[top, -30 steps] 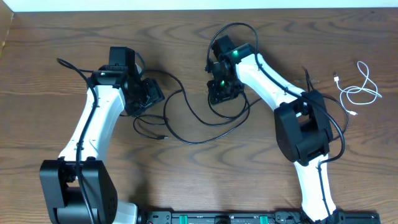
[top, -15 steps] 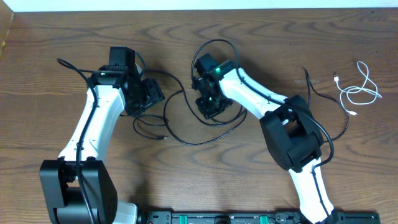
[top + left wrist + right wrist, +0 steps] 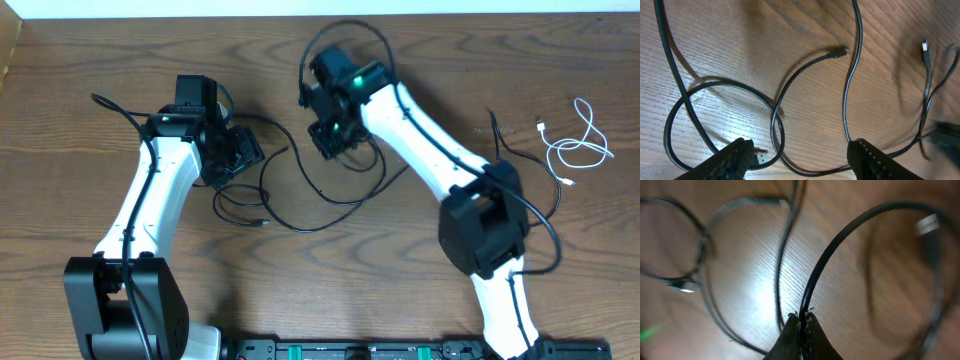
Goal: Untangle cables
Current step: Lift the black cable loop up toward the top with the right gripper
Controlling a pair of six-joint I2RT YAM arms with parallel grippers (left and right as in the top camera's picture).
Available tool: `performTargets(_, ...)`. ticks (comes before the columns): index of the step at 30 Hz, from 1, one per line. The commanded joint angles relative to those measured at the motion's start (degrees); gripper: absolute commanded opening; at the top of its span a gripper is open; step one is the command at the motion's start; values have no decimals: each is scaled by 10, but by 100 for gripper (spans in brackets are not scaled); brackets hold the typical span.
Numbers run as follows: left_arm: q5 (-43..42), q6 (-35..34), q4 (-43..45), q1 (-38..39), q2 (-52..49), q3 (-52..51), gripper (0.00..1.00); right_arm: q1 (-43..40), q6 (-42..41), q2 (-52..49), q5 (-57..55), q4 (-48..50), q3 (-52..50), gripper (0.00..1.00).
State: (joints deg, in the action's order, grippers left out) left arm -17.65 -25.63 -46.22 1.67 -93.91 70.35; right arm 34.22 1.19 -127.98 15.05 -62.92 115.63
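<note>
Right arm (image 3: 430, 140) has shifted a little toward the left arm (image 3: 150, 200) over the last second; left arm unmoved.

Right gripper (image 3: 801, 324): jaws pinched fully together on one strand of the black cables (image 3: 821, 262), which arcs up and away from the tips. More black loops lie slack on the worktop (image 3: 90, 60), spreading from just below the right gripper across to the left gripper (image 3: 801, 152). Those jaws stand apart, holding nothing, hovering over a closed loop and a crossing strand. A plug (image 3: 840, 52) lies loose on the wood beyond their tips.

White cable (image 3: 572, 148): well apart from the right gripper, past the right arm's elbow, lying with one plug right against a black cable.

Handling, as judged: cords look light, thin and limp. They will likely drape and drag their neighbours wherever they cross, and the smooth jacket may slide through a pinch. Best hold is probably close behind a plug, so a free end can be drawn back through a crossing, not mid-loop.

Hard to make out:
- Right wrist view is blurred, so I cannot tell if the pinched strand is one cord or two pressed together.
- From overhead, the right arm covers the grip and part of the tangle.
- The number of separate black cords, and which passes over which, cannot be told.
</note>
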Motion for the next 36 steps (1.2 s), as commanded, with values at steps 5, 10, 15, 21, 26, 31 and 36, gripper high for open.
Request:
performTargets(5, 18, 5, -1, 1, -3, -5, 66, 2, 85, 89, 22, 13, 27, 1)
performTargets(10, 24, 5, 0, 1, -3, -5, 65, -4, 107, 115, 2, 42, 27, 1)
performTargets(15, 24, 5, 1, 1, -3, -8, 65, -8, 106, 118, -66, 76, 27, 1)
performTargets(21, 49, 5, -12, 1, -3, -17, 65, -12, 68, 117, -89, 82, 27, 1)
performTargets(26, 49, 3, -51, 1, -3, -26, 66, -12, 55, 116, -89, 74, 23, 1)
performTargets(31, 49, 3, -82, 1, -3, -26, 66, -8, 57, 116, -71, 63, 15, 1)
performTargets(36, 49, -19, -107, 1, -3, -26, 66, -7, 62, 116, -43, 53, 7, 1)
